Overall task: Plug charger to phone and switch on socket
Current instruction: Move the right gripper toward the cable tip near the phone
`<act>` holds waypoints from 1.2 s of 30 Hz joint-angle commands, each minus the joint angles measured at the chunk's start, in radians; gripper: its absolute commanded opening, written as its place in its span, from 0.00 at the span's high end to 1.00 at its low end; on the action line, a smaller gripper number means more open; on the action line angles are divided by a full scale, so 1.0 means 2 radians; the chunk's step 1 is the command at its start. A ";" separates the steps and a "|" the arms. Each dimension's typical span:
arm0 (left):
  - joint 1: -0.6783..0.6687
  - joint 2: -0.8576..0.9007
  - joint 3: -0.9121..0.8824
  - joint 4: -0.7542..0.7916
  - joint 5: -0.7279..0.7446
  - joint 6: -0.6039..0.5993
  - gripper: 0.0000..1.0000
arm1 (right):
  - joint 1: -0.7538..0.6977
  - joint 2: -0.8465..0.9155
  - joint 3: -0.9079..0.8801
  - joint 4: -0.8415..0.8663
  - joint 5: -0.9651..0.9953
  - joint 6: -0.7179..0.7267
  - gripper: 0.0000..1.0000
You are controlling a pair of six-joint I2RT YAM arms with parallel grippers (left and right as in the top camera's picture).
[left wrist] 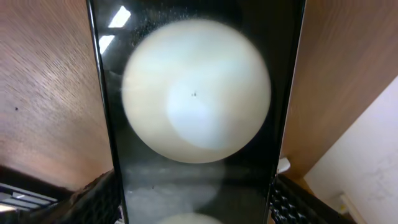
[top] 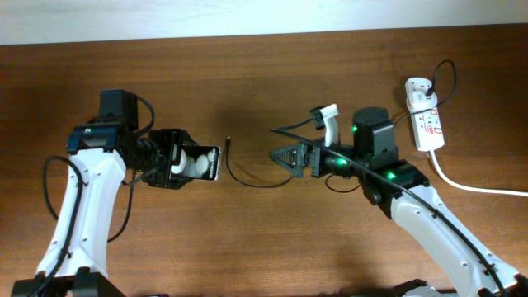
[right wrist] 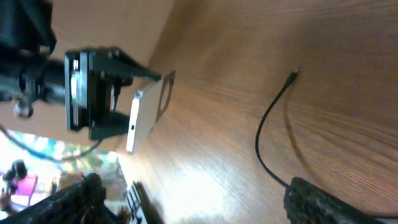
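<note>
My left gripper [top: 188, 159] is shut on the phone [top: 202, 161], a black slab with white round discs, holding it well above the table with its free end pointing right. In the left wrist view the phone [left wrist: 196, 93] fills the frame between my two fingers [left wrist: 93, 200]. The charger [top: 241, 175] lies on the wood, its plug tip [top: 228, 141] a short way right of the phone. My right gripper [top: 280, 158] is open and high over the cable. In the right wrist view the cable [right wrist: 264, 143] runs from its tip [right wrist: 295, 73] to the right finger [right wrist: 329, 202]; nothing sits between the fingers. The socket [top: 428, 125] lies far right.
A white adapter [top: 418, 89] sits at the socket's far end, and a thick white cord [top: 470, 185] runs off the right edge. A white-handled part [top: 328, 120] sticks up on the right arm. The charger cable lies between the two grippers.
</note>
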 commanded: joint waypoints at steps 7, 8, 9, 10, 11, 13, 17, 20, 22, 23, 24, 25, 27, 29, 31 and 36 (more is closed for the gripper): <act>-0.050 -0.015 0.001 0.005 -0.061 -0.065 0.88 | 0.098 0.001 0.009 0.039 0.165 0.108 0.09; -0.054 -0.015 0.001 0.006 -0.060 -0.067 0.87 | 0.107 0.001 0.009 0.048 0.167 0.109 0.09; -0.057 -0.015 0.001 0.008 -0.060 -0.069 0.88 | 0.118 0.001 0.009 0.055 0.178 0.124 0.11; -0.057 -0.015 0.001 0.009 -0.060 -0.072 0.87 | 0.126 0.002 0.009 0.055 0.191 0.135 0.12; -0.057 -0.015 0.001 0.009 -0.060 -0.072 0.87 | 0.133 0.008 0.009 0.063 0.195 0.136 0.14; -0.058 -0.015 0.001 0.009 -0.060 -0.072 0.86 | 0.145 0.025 0.009 0.082 0.193 0.148 0.18; -0.060 -0.015 0.001 0.009 -0.060 -0.072 0.85 | 0.176 0.071 0.009 0.148 0.189 0.160 0.23; -0.060 -0.015 0.001 0.009 -0.060 -0.072 0.85 | 0.184 0.107 0.009 0.189 0.189 0.191 0.30; -0.060 -0.015 0.001 0.009 -0.060 -0.072 0.85 | 0.184 0.126 0.010 0.204 0.188 0.215 0.36; -0.061 -0.015 0.001 0.009 -0.060 -0.072 0.85 | 0.184 0.134 0.014 0.206 0.183 0.216 0.37; -0.061 -0.015 0.001 0.009 -0.060 -0.072 0.85 | 0.184 0.141 0.021 0.206 0.175 0.216 0.37; -0.062 -0.015 0.001 0.009 -0.060 -0.072 0.85 | 0.184 0.148 0.030 0.206 0.168 0.216 0.38; -0.068 -0.015 0.001 0.011 -0.060 -0.072 0.85 | 0.188 0.157 0.047 0.206 0.161 0.216 0.39; -0.068 -0.015 0.001 0.010 -0.060 -0.072 0.86 | 0.199 0.161 0.059 0.206 0.163 0.216 0.40; -0.068 -0.015 0.001 0.010 -0.058 -0.072 0.86 | 0.214 0.171 0.064 0.206 0.176 0.216 0.42; -0.068 -0.015 0.001 0.010 -0.058 -0.072 0.85 | 0.217 0.180 0.065 0.210 0.178 0.216 0.49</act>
